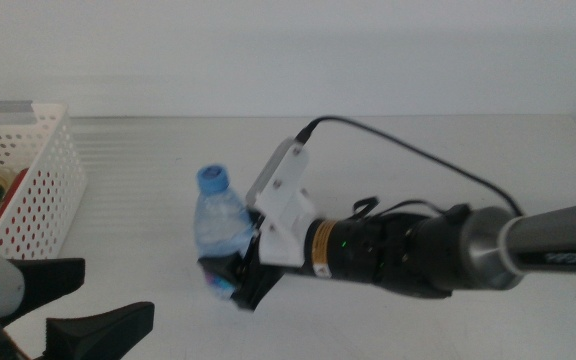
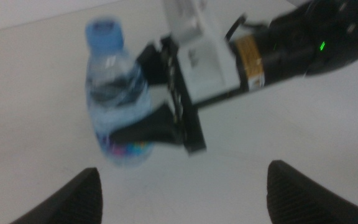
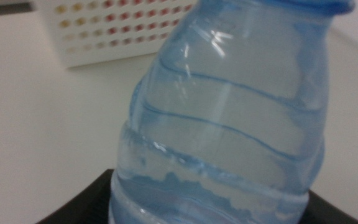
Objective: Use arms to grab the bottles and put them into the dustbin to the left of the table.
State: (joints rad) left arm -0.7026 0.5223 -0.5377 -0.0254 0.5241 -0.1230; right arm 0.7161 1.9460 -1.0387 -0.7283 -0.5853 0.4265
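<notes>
Bin: set at the table's far left edge. Yellow and red shapes are seen through its near end, read as items already dropped in; they are not identified with certainty.
Left gripper: held high at the near left corner, well apart from the bottle. Jaws are spread wide, nothing between them. Judged to be waiting.
Bottle: blue cap, clear ribbed body, held tilted in the air near the table's middle, right of the bin and apart from it.
Right gripper: brought in from the right, low on the bottle. Jaws are closed around the lower body, one on each side.
Table: plain white; no other bottle is seen on it.
Progress: the last visible bottle is judged gripped and already lifted, its base clear of the table. Carrying it left and releasing it over the bin are left to do.
View differences: the grip itself is shown best by the left wrist view, with a jaw against the bottle. Only the bottle up close and the perforated bin behind are given by the right wrist view. Bin contents are seen from above in the middle view alone.
</notes>
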